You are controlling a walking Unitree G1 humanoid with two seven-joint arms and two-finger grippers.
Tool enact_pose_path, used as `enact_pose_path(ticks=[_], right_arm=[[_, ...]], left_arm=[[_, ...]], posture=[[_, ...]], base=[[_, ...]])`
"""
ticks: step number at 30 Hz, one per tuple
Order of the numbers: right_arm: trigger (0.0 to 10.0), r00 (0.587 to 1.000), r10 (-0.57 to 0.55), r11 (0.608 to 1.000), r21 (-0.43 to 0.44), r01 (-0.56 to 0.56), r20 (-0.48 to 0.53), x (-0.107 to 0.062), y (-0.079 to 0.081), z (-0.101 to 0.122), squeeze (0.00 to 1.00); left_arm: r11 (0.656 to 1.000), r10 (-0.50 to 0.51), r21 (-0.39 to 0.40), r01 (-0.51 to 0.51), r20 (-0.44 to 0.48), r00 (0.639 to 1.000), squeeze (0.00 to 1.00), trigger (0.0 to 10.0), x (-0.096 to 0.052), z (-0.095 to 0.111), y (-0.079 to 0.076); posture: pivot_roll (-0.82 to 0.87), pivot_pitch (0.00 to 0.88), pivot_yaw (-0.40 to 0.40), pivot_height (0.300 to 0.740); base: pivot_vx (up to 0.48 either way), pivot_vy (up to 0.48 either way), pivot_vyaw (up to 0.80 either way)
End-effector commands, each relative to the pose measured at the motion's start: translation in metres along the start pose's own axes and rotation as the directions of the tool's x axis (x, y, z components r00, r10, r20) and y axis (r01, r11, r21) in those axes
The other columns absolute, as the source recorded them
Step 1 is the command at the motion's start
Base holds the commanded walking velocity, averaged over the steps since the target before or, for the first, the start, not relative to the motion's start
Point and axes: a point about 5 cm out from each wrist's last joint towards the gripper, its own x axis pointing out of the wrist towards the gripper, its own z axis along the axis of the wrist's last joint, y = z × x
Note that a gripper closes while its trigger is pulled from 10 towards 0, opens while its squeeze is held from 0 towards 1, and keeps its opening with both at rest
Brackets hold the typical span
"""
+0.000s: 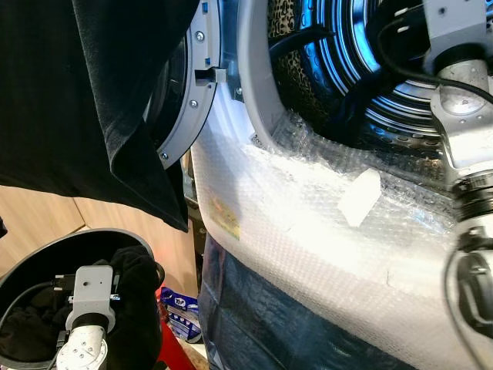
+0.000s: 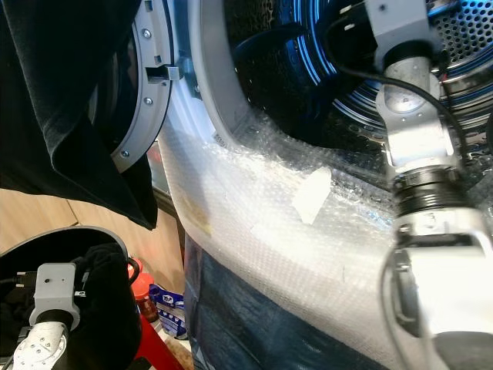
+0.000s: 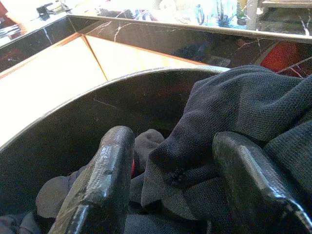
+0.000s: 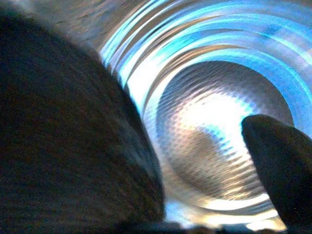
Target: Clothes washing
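Note:
The washing machine's door (image 1: 181, 100) stands open, showing the steel drum (image 1: 400, 69). A black garment (image 1: 100, 100) hangs over the door at upper left. My right arm (image 1: 462, 100) reaches into the drum; its gripper (image 4: 195, 122) is open, with bare drum wall between the fingers. My left arm (image 1: 92, 297) is down in the black laundry basket (image 1: 46, 247). The left gripper (image 3: 175, 146) is open, its fingers (image 3: 114, 161) either side of a fold of dark grey cloth (image 3: 243, 107).
Bubble wrap (image 1: 308, 223) covers the machine's front below the opening, with a white tape piece (image 1: 360, 196) on it. A red object (image 1: 173, 347) and a blue package (image 1: 181, 304) lie on the floor between basket and machine. Light wooden panels are behind the basket.

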Motion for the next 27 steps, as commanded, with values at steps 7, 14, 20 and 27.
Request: enact_pose_path(ticks=[7,14,20,27], right_arm=[[10.0,0.988,0.148,0.954,0.256,-0.154,0.044,-0.025,0.003,0.017,0.00],[10.0,0.870,0.424,0.809,0.327,-0.488,0.250,-0.073,-0.001,0.028,0.00],[10.0,0.744,0.534,0.679,0.320,-0.661,0.402,-0.105,0.005,0.042,0.00],[10.0,0.533,0.654,0.467,0.269,-0.843,0.536,-0.137,0.019,0.054,0.00]], left_arm=[[0.999,-0.033,-0.002,0.033,-0.039,0.999,0.00,10.0,-0.005,-0.008,-0.009],[0.999,-0.034,0.000,0.034,-0.038,0.999,0.00,10.0,-0.005,-0.007,-0.007],[0.999,-0.036,0.000,0.036,-0.033,0.999,0.00,10.0,-0.005,-0.006,-0.007],[1.000,-0.028,-0.007,0.027,-0.021,0.999,0.00,10.0,-0.005,-0.005,-0.005]], posture=[[0.04,0.000,-0.048,0.740],[0.03,0.000,-0.039,0.740],[0.02,0.000,-0.035,0.740],[0.02,0.000,-0.035,0.740]], base=[[0.000,0.000,0.00],[0.000,0.000,0.00],[0.000,0.000,0.00],[0.000,0.000,0.00]])
